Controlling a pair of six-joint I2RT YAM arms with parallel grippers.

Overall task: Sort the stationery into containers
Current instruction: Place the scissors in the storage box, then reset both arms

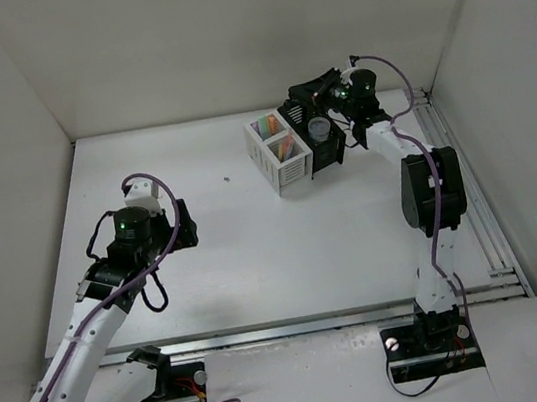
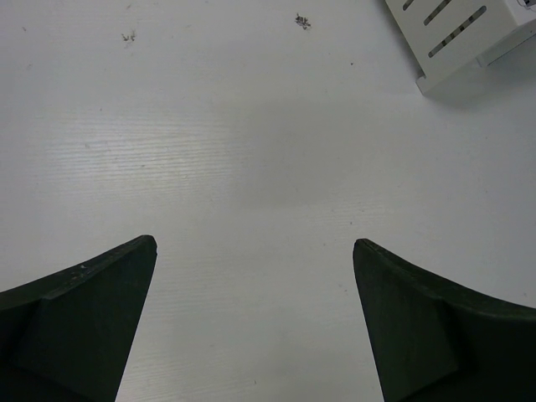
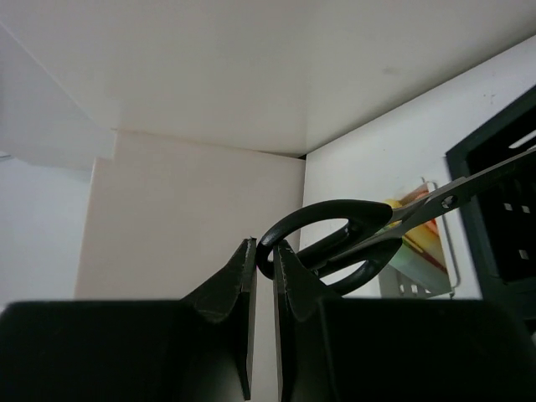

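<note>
My right pincer [image 3: 265,251] is clenched on the rim of the black handle loop of the scissors [image 3: 335,243]. I hold them off the table at its far right, blades pointing toward the black holder [image 3: 502,184]. Whether the tips are inside it, I cannot tell. Joined on its left, the white holder [image 1: 289,170] has coloured markers [image 1: 267,124] in its 2 compartments. The round white jar [image 1: 319,131] sits in the black one. My left pincer [image 2: 255,243] hangs released above the table [image 2: 251,126], near left.
</note>
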